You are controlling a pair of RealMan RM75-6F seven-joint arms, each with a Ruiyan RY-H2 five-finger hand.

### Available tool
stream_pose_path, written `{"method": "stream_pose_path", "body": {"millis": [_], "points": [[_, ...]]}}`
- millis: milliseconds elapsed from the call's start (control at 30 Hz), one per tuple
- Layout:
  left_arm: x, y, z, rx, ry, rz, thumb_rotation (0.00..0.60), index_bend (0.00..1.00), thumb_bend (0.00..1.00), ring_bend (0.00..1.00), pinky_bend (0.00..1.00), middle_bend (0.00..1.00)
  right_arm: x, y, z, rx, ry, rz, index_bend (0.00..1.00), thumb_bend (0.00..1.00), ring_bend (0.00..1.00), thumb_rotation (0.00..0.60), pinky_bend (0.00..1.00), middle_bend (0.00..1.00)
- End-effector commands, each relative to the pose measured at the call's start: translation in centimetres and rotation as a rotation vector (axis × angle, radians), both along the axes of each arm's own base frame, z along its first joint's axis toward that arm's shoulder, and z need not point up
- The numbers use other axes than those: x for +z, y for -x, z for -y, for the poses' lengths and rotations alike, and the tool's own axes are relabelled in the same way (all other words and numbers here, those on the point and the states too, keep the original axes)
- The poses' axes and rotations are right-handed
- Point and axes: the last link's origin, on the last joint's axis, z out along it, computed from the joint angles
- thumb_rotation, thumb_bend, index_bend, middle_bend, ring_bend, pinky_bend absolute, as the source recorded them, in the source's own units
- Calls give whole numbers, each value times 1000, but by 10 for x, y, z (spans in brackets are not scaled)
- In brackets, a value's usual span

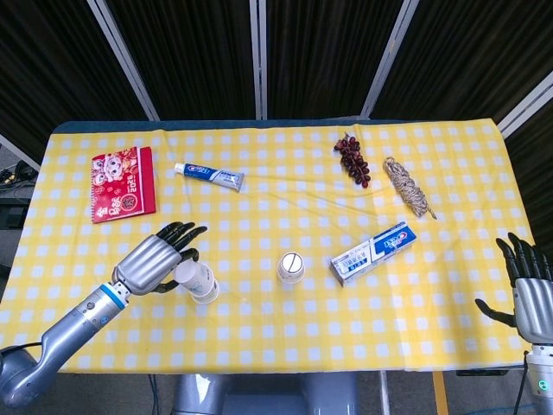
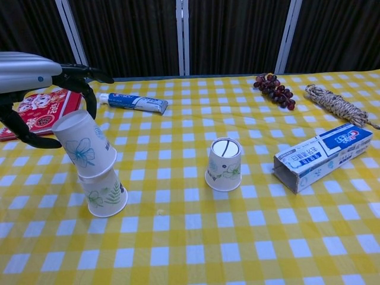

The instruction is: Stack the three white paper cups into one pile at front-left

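Observation:
My left hand point(image 1: 155, 260) point(image 2: 35, 77) grips an upside-down white paper cup with a blue flower print point(image 2: 83, 144) point(image 1: 192, 275). That cup is tilted and sits over the top of a second upside-down cup with a green leaf print point(image 2: 105, 195), which stands on the table at front-left. A third upside-down cup point(image 2: 224, 164) point(image 1: 291, 266) stands alone near the table's middle. My right hand point(image 1: 529, 288) hangs open off the table's right front edge, holding nothing.
A toothpaste box point(image 1: 373, 252) point(image 2: 323, 154) lies right of the middle cup. A toothpaste tube point(image 1: 209, 176) point(image 2: 132, 102) and a red notebook point(image 1: 123, 182) lie at back left. Dark grapes point(image 1: 352, 158) and a rope bundle point(image 1: 408, 186) lie at back right.

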Motion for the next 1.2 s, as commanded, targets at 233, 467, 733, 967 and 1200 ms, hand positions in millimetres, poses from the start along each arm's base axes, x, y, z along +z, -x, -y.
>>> {"method": "stream_pose_path", "body": {"millis": [233,467,733,967,1200], "points": [[0,2,1,6,15,-28,600,356,267,0,75,0,0,0,0,-1,-1,0,76,9,0,600,0,0],[-5,4,1,1,16,-50,600,257,267,0,42,0,0,0,0,0,1,3,76,9,0,600,0,0],[-8,7,0,37,33,-79,600,89,259,0,0,0,1,0,0,1,2,5,76,9,0,600,0,0],[8,15,7,94,-32,31,600,49,257,0,0,0,1,2,0,-12,-8,3,76,9,0,600,0,0],[39,53,39,151,-267,121,600,0,183,0,0,0,-4,0,0,-10,-28,-13,84,9,0,600,0,0]]}}
